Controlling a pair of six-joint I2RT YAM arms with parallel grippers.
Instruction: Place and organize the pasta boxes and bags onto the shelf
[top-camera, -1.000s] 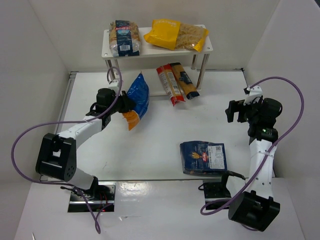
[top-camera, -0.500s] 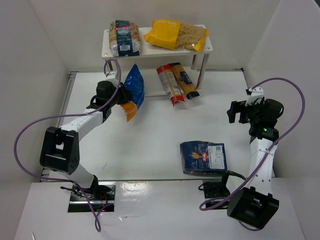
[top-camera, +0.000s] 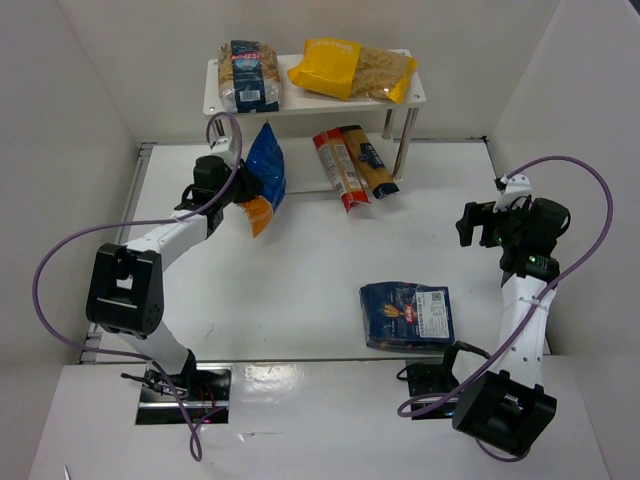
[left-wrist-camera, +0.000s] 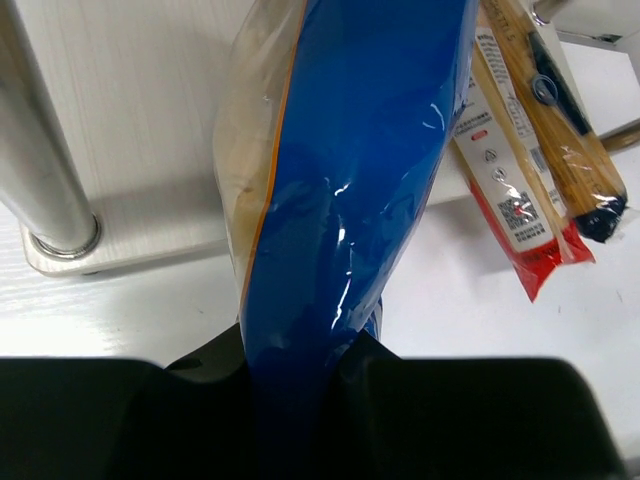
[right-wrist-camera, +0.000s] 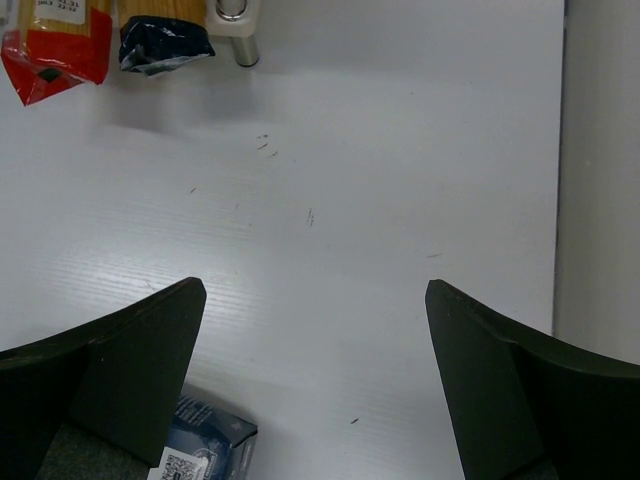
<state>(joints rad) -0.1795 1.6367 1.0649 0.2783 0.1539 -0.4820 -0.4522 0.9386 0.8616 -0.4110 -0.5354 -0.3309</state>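
Note:
My left gripper is shut on a blue-and-orange pasta bag, held on edge just in front of the left end of the shelf's lower tier; up close the bag runs out from between my jaws toward the shelf leg. On the white shelf, the top tier carries a blue-labelled clear bag and a yellow bag. The long red and orange packets lie on the lower tier. A flat dark blue pack lies on the table. My right gripper hangs open and empty above the table at the right.
White walls enclose the table on the left, back and right. The right shelf legs stand near the long packets. Purple cables loop off both arms. In the right wrist view the dark blue pack's corner sits below my left finger.
My left arm has carried the blue-and-orange bag up and left, closer to the lower tier's left end. The right arm has barely shifted.

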